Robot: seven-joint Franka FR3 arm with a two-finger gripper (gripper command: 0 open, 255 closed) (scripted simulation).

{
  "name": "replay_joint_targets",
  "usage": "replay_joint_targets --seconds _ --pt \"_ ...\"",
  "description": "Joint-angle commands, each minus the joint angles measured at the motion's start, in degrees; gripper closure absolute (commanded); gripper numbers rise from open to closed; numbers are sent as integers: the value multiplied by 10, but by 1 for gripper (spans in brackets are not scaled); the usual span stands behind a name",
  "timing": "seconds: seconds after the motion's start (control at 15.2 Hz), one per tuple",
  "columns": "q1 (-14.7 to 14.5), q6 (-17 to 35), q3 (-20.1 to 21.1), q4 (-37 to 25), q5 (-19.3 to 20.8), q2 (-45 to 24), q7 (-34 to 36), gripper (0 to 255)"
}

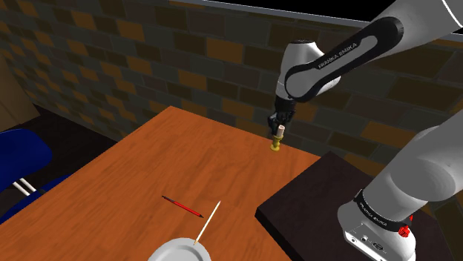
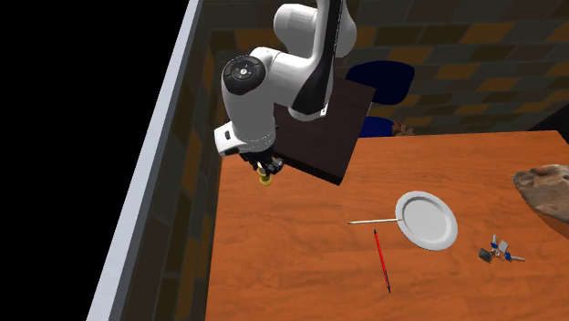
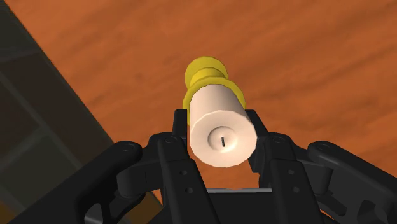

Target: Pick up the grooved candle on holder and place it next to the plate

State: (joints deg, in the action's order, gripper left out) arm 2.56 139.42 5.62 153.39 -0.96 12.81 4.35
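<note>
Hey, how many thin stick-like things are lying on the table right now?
2: a red pencil lying a little way from the plate, and a pale stick reaching the plate's rim. None appears hidden.

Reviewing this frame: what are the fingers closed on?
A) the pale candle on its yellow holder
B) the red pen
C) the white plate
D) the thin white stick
A: in the wrist view the fingers clasp the pale candle above its yellow holder, while the red pen, stick and plate lie well away from it on the table.
</note>
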Motion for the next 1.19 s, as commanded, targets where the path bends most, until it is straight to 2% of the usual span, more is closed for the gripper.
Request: replay_joint_targets --seconds 0.0,0.92,1.12 --pt "0 -21 -1 -6 -1 14 -2 255" --pt "-2 -142 -6 -53 -6 88 -7 255" --pt "-25 -143 27 -59 -21 84 37 255"
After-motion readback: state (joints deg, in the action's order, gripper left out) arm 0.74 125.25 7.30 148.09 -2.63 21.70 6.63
